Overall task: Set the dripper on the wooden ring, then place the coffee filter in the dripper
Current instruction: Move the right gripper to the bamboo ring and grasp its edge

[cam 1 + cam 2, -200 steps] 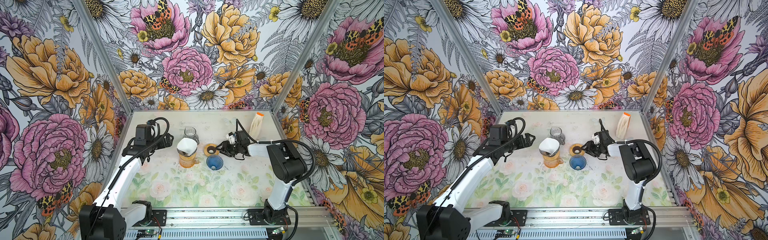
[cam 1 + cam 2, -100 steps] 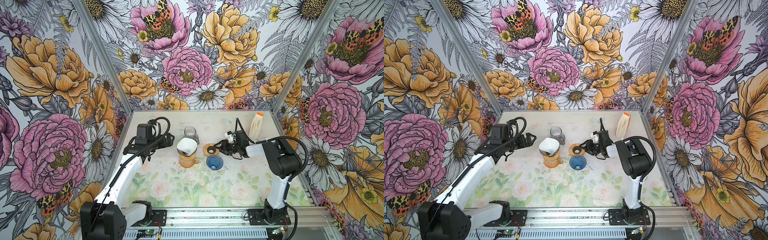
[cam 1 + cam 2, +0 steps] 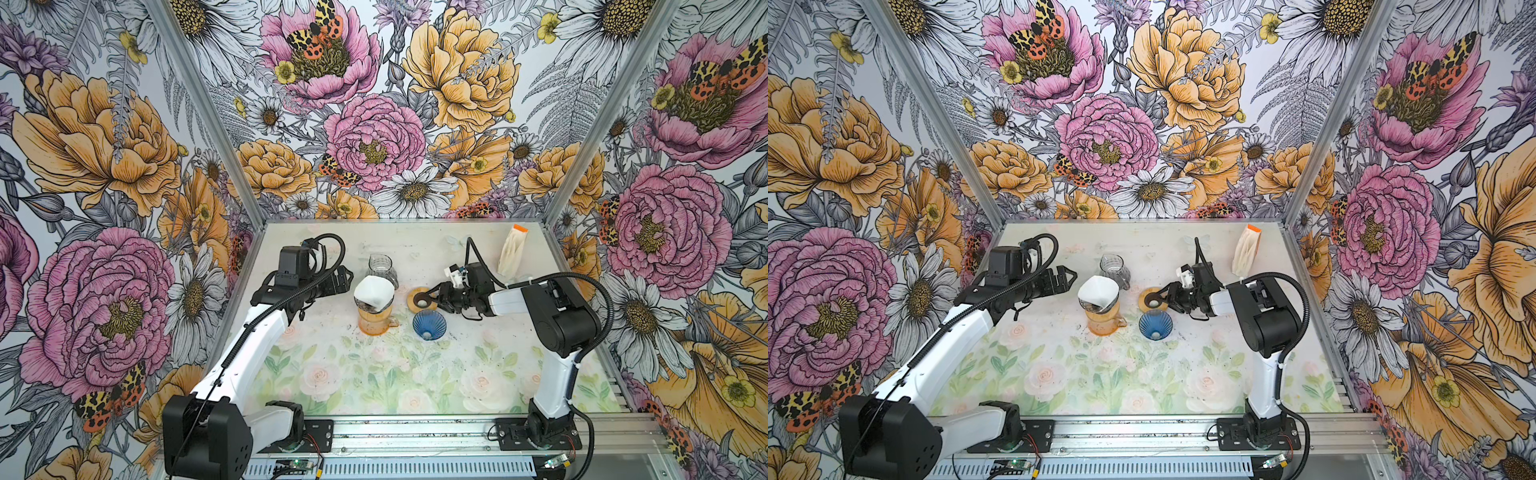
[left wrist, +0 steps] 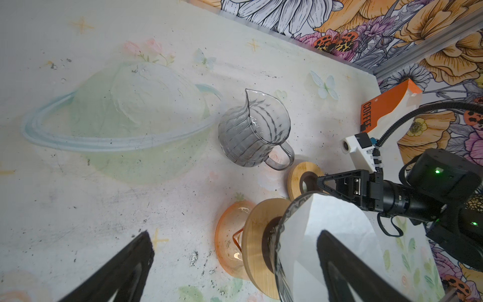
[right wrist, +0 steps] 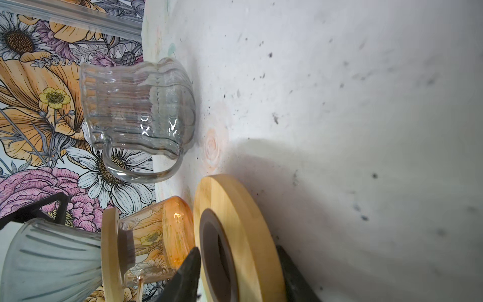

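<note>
— Where is the coffee filter point(image 3: 374, 290)?

— Opened out inside the dripper point(image 5: 52, 256), which sits by its wooden collar on the orange jug point(image 3: 375, 325). The whole stack stands just off the fingertips of the left gripper point(image 3: 341, 280), not touching them.

— And that gripper itself?

— Jaws spread wide with nothing between them, pointing toward the filter.

— The right gripper point(image 3: 429, 301)?

— Low at the table, on the jug's other side. Its fingers straddle the rim of a wooden ring point(image 5: 235, 206), one at the hole and one on the ring's table side. I cannot tell whether they are pinching it.

— Anything else around it?

— A blue cone point(image 3: 429, 325) stands just beside its fingers, toward the front rail and a little apart from the ring. A glass pitcher point(image 3: 382, 266) stands beyond the jug. A pack point(image 3: 513, 252) marked COFFEE leans at the back wall, behind the right wrist.
</note>
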Robot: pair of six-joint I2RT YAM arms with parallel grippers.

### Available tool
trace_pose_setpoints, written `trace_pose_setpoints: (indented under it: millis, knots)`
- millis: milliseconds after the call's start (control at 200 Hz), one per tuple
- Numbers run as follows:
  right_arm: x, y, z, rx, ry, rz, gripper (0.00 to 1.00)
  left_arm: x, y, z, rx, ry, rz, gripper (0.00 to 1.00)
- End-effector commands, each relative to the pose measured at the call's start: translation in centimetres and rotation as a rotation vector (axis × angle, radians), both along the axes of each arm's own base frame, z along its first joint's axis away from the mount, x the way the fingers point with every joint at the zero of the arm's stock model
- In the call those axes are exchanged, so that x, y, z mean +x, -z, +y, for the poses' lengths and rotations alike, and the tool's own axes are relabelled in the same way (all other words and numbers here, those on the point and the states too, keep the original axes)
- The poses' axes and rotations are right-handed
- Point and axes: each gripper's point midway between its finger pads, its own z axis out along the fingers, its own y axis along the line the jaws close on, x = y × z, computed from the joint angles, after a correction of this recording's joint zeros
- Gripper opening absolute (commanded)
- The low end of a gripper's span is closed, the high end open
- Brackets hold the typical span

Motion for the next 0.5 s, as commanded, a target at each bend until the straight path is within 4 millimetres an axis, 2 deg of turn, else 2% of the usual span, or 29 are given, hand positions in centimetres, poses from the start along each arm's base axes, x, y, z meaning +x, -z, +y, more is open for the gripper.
trace_pose_setpoints:
  millis: [0, 490]
  knots:
    - [-0.7, 1.8, 0.1, -0.030, -0.007, 0.046, 0.44, 0.3, -1.4, -0.8, -0.018, 0.034, -0.037, 0.99]
    - [0.7, -0.5, -0.1, -0.029, 0.017, -0.022, 0.30, 0.3, -1.4, -1.1, -0.020, 0.045, -0.031, 0.99]
